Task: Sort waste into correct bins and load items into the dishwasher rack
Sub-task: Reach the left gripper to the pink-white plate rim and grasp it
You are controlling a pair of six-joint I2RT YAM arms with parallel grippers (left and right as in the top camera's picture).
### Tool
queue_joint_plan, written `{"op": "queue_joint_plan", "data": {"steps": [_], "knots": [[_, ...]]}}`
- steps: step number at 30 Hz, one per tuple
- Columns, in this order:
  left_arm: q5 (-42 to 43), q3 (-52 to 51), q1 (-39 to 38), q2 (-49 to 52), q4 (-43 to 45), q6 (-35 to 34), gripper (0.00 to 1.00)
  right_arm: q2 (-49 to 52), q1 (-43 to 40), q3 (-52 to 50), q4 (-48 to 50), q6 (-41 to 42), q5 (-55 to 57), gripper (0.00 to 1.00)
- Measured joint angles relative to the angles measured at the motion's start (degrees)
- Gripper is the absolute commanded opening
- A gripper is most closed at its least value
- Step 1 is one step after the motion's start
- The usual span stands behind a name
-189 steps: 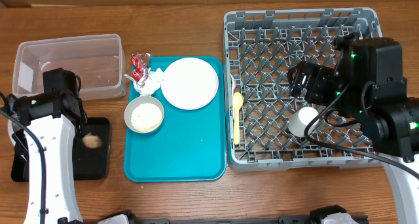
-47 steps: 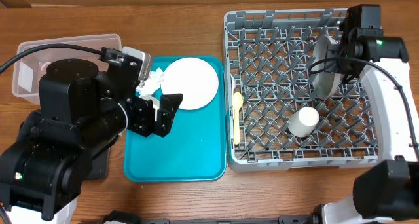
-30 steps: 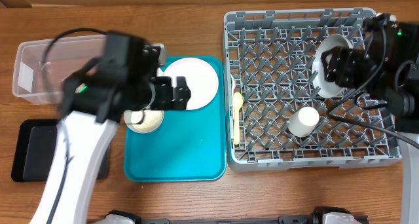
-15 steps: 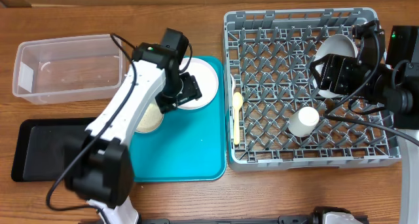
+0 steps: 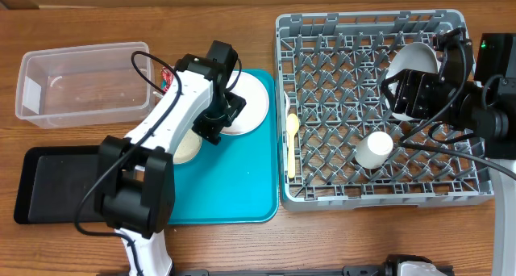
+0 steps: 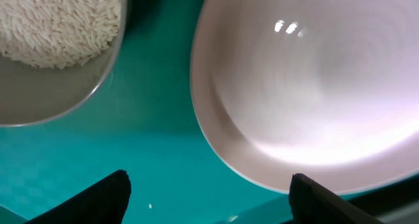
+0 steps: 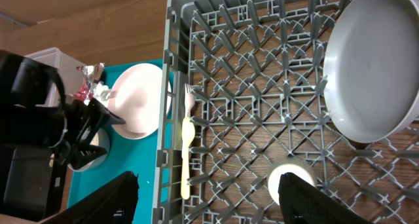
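My left gripper (image 5: 219, 119) (image 6: 209, 199) hangs open low over the teal tray (image 5: 226, 187), its fingers straddling the near rim of the pinkish white plate (image 5: 246, 100) (image 6: 308, 86), with nothing held. Beside it, partly under the arm, sits the bowl of rice (image 5: 185, 148) (image 6: 59, 27). The red-and-silver wrapper (image 5: 166, 77) (image 7: 87, 80) peeks out behind the arm. My right gripper (image 5: 401, 94) (image 7: 209, 204) hovers open and empty above the dishwasher rack (image 5: 371, 197). A grey plate (image 5: 413, 62) (image 7: 373, 67) stands on edge in the rack, near an upturned cup (image 5: 375, 149) (image 7: 291, 178).
A cream spoon (image 5: 292, 135) (image 7: 188, 152) and a white fork (image 7: 190, 96) lie along the rack's left side. The clear tub (image 5: 85, 82) stands at the back left, and the black tray (image 5: 56, 187) lies in front of it.
My left arm has swung across the teal tray and come down at the plate's rim. The right gripper has backed slightly off the grey plate and stayed open.
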Motion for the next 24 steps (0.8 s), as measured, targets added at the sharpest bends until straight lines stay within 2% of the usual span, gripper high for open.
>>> {"op": "queue_joint_plan", "data": {"steps": [6,8,10,14,18,19,21,22,24], "knots": [[-0.7,0.0,0.0,3.9,0.0,-4.2,0.72,0.0,0.0,0.0,-0.3,0.0,0.0,0.72],[-0.9,0.0,0.0,5.9,0.2,-5.3,0.68,0.0,0.0,0.0,-0.5,0.0,0.0,0.72],[-1.2,0.0,0.0,7.0,0.5,-5.7,0.61,0.0,0.0,0.0,-0.5,0.0,0.0,0.72],[-3.3,0.0,0.0,7.4,0.9,-5.9,0.39,0.0,0.0,0.0,-0.6,0.0,0.0,0.72],[-5.8,0.0,0.0,7.4,1.6,-5.6,0.27,0.0,0.0,0.0,-0.6,0.0,0.0,0.72],[-6.6,0.0,0.0,7.4,1.7,-5.3,0.19,0.0,0.0,0.0,-0.6,0.0,0.0,0.72],[-7.6,0.0,0.0,7.4,1.7,-4.9,0.15,0.0,0.0,0.0,-0.7,0.0,0.0,0.71],[-8.2,0.0,0.0,7.4,1.7,-4.1,0.04,0.0,0.0,0.0,-0.8,0.0,0.0,0.71],[-9.4,0.0,0.0,7.4,1.7,-3.4,0.04,0.0,0.0,0.0,-1.2,0.0,0.0,0.71]]}}
